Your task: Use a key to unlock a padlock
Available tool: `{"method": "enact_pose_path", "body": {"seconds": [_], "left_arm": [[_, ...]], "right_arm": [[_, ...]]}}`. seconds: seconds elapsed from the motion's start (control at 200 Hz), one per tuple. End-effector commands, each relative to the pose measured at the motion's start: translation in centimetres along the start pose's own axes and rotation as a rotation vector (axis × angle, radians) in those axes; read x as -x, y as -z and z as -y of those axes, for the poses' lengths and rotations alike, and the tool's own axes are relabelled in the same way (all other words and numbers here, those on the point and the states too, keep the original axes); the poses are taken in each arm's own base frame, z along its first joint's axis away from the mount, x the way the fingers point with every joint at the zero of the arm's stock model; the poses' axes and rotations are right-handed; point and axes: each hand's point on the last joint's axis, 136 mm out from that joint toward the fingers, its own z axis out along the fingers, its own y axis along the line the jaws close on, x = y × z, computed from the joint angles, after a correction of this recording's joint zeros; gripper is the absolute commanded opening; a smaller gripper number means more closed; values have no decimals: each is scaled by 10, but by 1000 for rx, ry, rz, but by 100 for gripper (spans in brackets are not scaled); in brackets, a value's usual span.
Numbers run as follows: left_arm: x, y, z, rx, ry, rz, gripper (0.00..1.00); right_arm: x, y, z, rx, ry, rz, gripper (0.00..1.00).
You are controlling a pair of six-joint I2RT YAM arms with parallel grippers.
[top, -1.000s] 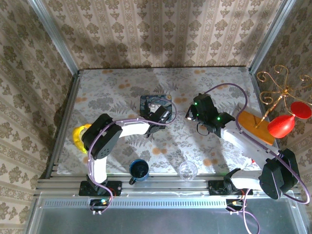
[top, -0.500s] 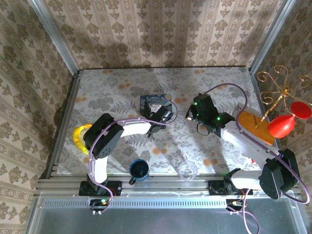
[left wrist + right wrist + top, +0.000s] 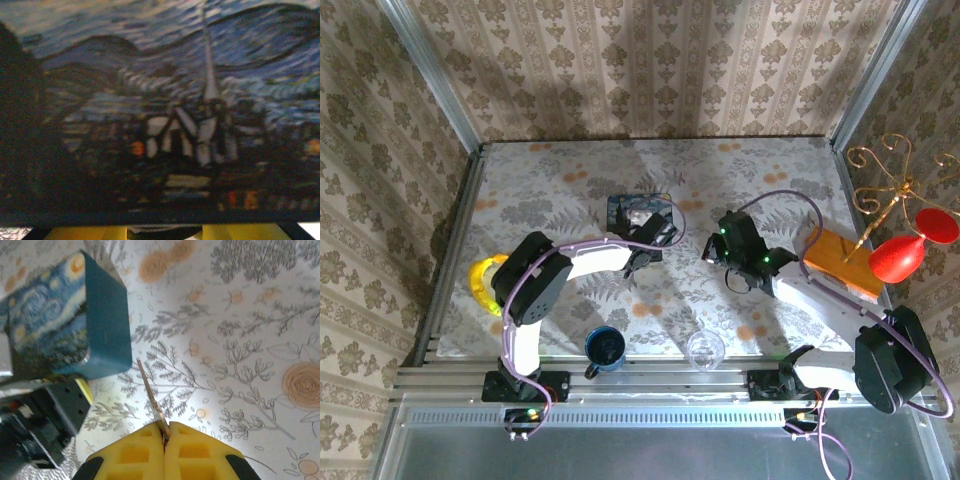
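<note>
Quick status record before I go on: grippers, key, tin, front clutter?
right gripper: shut on the key
key: thin, blade sticking out toward the tin's corner, not touching it
tin: blue starry-night box
left gripper: close at the tin's near edge; open or shut unclear
front clutter: blue mug, clear glass

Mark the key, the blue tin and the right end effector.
key point(image 3: 150, 394): right wrist view, mid blade.
blue tin point(image 3: 47, 325): right wrist view, painted face.
right end effector point(image 3: 164, 435): right wrist view, between the yellow fingertips.
</note>
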Motion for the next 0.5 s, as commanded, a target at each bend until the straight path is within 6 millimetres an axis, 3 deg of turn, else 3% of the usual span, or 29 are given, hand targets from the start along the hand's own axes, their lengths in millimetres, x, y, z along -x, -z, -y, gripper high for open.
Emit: {"method": "enact_pose_path", "body": {"seconds": [0.0, 0.215, 0.495], "left_arm": [[0, 9, 9, -6, 28, -49, 15], [5, 19, 24, -62, 122, -84, 9], [-7, 12, 40, -109, 228, -171, 8]], "right_arm": [[-8, 0, -9, 96, -3, -2, 0], [-37, -11, -11, 249, 9, -70, 0], [-68, -26, -18, 401, 78, -146, 0]]}}
